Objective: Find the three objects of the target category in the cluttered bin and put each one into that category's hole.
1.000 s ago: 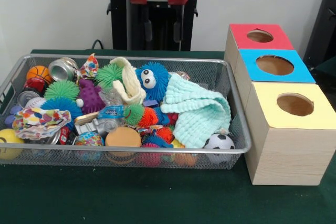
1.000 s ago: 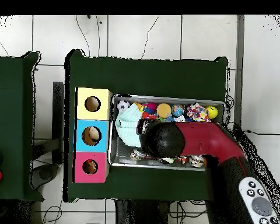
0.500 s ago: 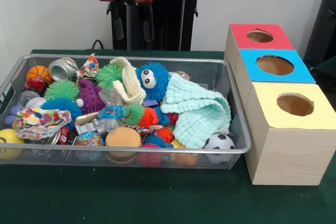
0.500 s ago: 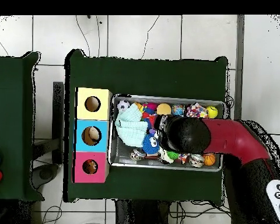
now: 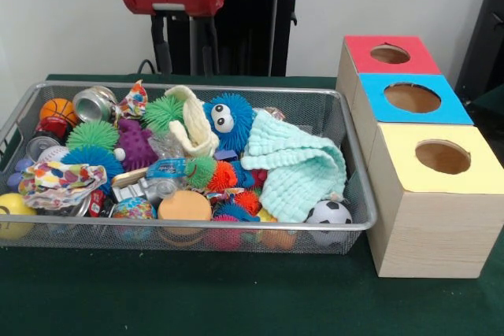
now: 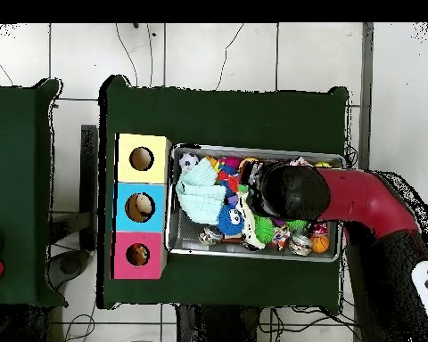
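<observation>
Wire bin [image 5: 356, 194] packed with toys; balls sit low along the front: yellow ball [image 5: 58, 109] far left, soccer ball [image 5: 328, 212] right. Three boxes [image 5: 425, 194] just beside the bin, holes up for dropping. Gripper [image 5: 187, 41] hangs above the bin's back, touching nothing, carrying nothing; spread can't be told.

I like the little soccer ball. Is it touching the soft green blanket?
Touching. In the front view the mint cloth droops down onto the top of the soccer ball, with no gap showing between them, at the wire bin's corner.
</observation>
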Controlling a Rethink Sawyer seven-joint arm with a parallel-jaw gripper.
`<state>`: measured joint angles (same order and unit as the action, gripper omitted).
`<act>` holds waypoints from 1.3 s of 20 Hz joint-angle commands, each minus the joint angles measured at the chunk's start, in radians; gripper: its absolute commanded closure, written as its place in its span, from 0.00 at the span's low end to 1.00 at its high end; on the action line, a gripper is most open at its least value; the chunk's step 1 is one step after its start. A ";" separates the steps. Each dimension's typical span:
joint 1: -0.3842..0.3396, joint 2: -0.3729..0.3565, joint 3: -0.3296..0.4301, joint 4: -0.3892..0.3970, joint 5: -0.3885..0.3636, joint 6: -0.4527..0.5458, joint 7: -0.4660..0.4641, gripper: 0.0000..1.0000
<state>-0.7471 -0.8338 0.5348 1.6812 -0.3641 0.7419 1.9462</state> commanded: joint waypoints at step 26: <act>0.021 0.365 0.050 -0.472 -0.149 0.168 -0.355 0.00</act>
<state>-0.7001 -0.5890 0.5363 1.3166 -0.4400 0.8253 1.9382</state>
